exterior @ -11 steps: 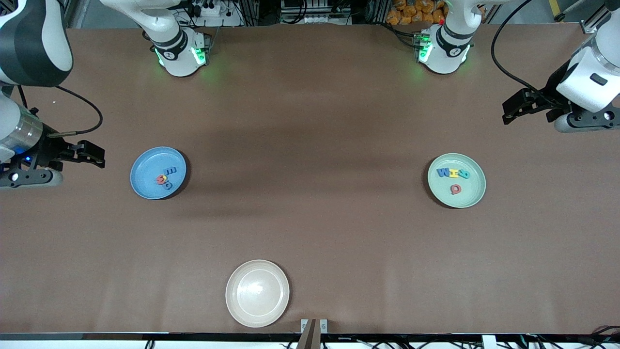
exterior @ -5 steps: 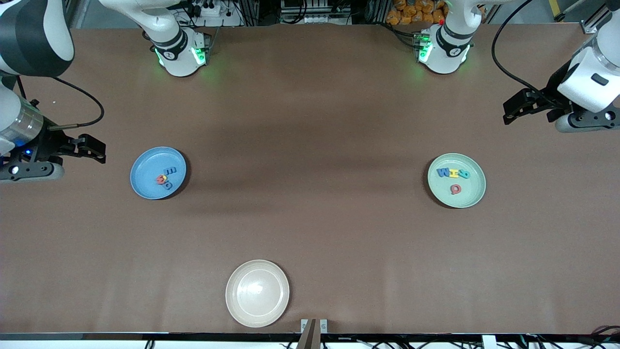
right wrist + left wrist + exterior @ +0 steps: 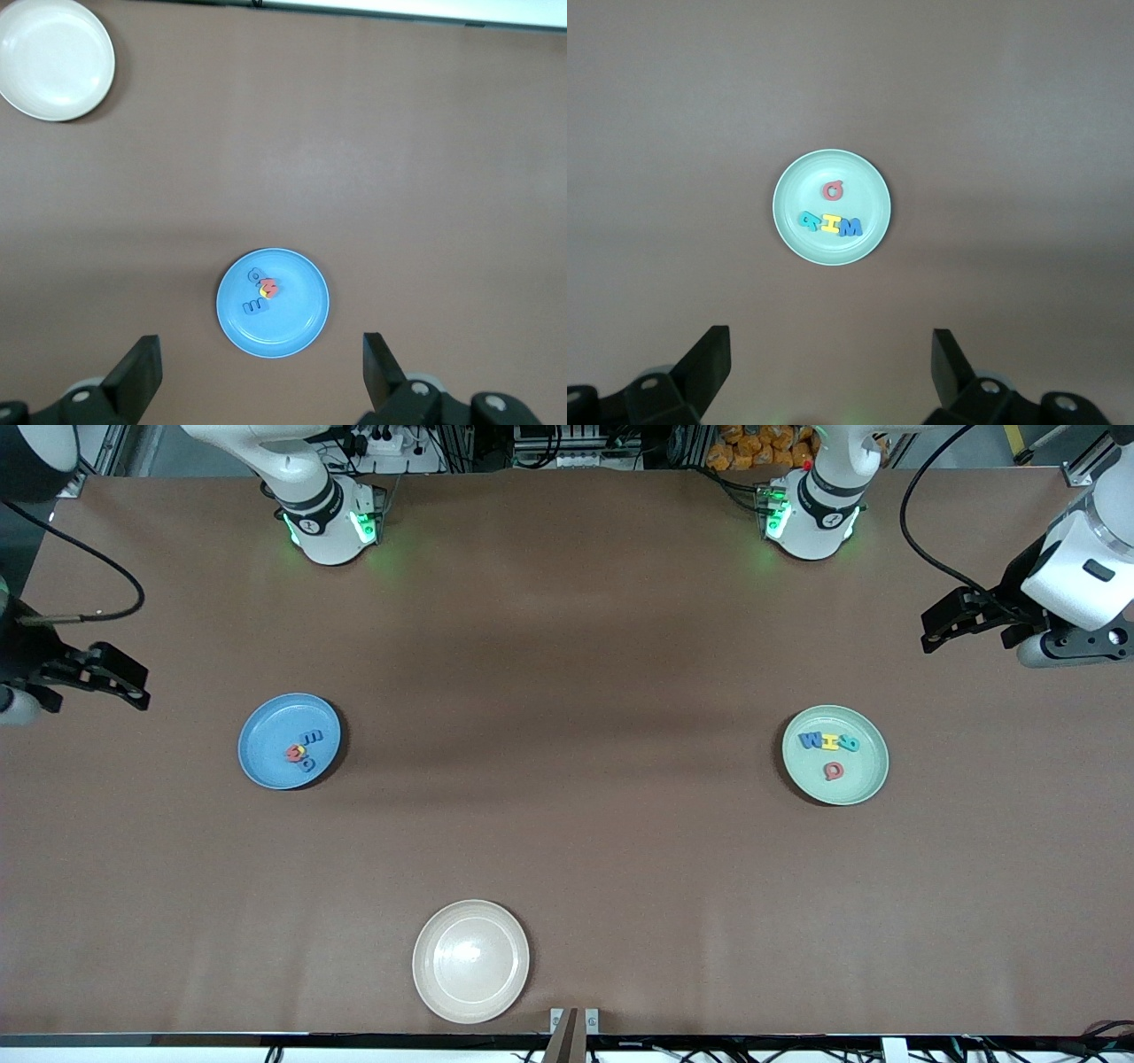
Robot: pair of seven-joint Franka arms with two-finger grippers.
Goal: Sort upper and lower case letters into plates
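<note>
The wide brown matte tabletop [image 3: 567, 824] is seen carrying three round plates. The round shallow cream-white plate [image 3: 470, 960] is set at the edge nearest the front camera, well apart from both claws.

The round shallow matte blue plate [image 3: 266, 731] lies near the right claw [image 3: 124, 682], toward the right arm's end of the tabletop; in the right wrist view it is framed between that claw's two fingers [image 3: 137, 376], well below them. The right claw is held released, fingers spread wide, with nothing between them, above bare tabletop beside the plate.

The round shallow pale mint green plate [image 3: 864, 779] lies near the left claw [image 3: 939, 624], toward the left arm's end. The left claw is likewise released and empty, above bare tabletop beside that plate.

In the blue plate a small cluster of tiny flat toy letters [image 3: 303, 748] is gathered: blue ones, a red one and a yellow one, touching or overlapping. In the mint plate, blue, yellow and teal letters [image 3: 829, 741] are lined in a row, with a red letter [image 3: 833, 770] just beside the row.
</note>
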